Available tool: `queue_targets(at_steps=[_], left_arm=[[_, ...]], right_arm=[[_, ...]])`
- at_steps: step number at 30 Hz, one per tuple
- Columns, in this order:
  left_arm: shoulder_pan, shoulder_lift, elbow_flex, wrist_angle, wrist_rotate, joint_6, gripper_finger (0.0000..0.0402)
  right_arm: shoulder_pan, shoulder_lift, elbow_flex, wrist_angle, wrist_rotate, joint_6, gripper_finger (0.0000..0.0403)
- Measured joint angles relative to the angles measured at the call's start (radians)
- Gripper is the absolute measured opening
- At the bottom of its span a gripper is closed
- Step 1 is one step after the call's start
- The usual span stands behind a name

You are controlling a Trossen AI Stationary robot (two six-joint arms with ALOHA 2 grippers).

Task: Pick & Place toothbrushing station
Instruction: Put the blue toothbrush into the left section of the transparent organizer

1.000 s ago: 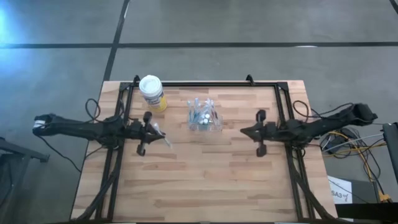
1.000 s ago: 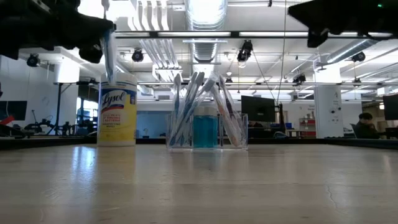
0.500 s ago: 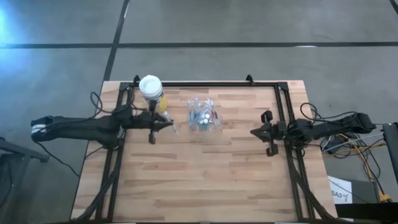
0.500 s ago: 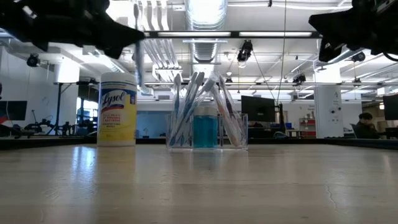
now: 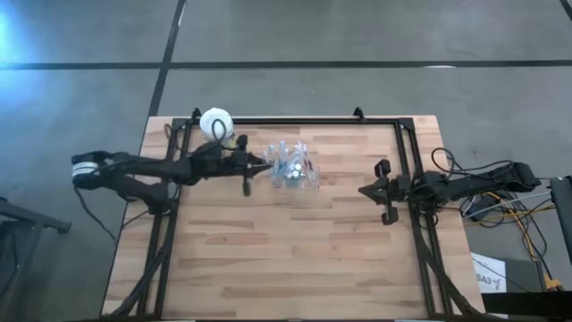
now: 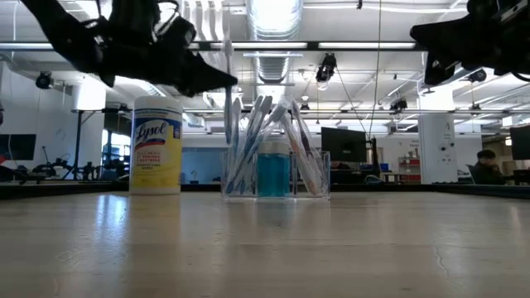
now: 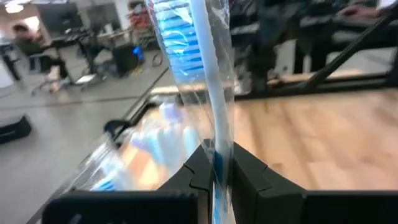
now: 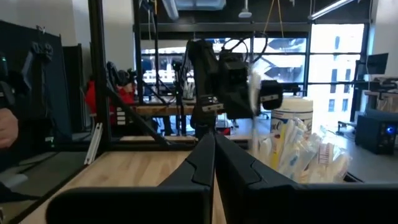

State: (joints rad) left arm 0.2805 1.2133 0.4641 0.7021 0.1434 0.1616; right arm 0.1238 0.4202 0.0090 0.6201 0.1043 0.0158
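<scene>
Jaws pinched on a wrapped toothbrush (image 7: 208,93) in left gripper (image 5: 257,164) beside clear holder (image 5: 295,168); right gripper (image 5: 365,191) shut, empty, well apart.

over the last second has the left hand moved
Yes. In the high view the left hand, shut on a wrapped toothbrush, has swung from beside the yellow canister toward the clear holder.

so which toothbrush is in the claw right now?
The wrapped blue-and-white toothbrush pinched in the left claw, held above the holder. The other brushes all stand in the holder.
</scene>
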Motion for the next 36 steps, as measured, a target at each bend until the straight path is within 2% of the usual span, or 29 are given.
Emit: queue_targets(at_steps=[6,23,30,36], left_arm=[[0.013,0.14,0.022,0.102,-0.102,0.004,0.0027],[0.017,0.361,0.023,0.201,-0.12,-0.01,0.0027],[0.017,0.411,0.026,0.219,-0.12,-0.01,0.0028],[0.016,0.389,0.02,0.17,-0.115,-0.069,0.0082]], right_arm=[[0.0,0.0,0.0,-0.038,0.001,0.008,0.0008],[0.0,0.0,0.0,-0.045,0.003,0.011,0.0008],[0.0,0.0,0.0,-0.048,0.002,0.016,0.0008],[0.0,0.0,0.0,-0.048,0.002,0.019,0.0008]])
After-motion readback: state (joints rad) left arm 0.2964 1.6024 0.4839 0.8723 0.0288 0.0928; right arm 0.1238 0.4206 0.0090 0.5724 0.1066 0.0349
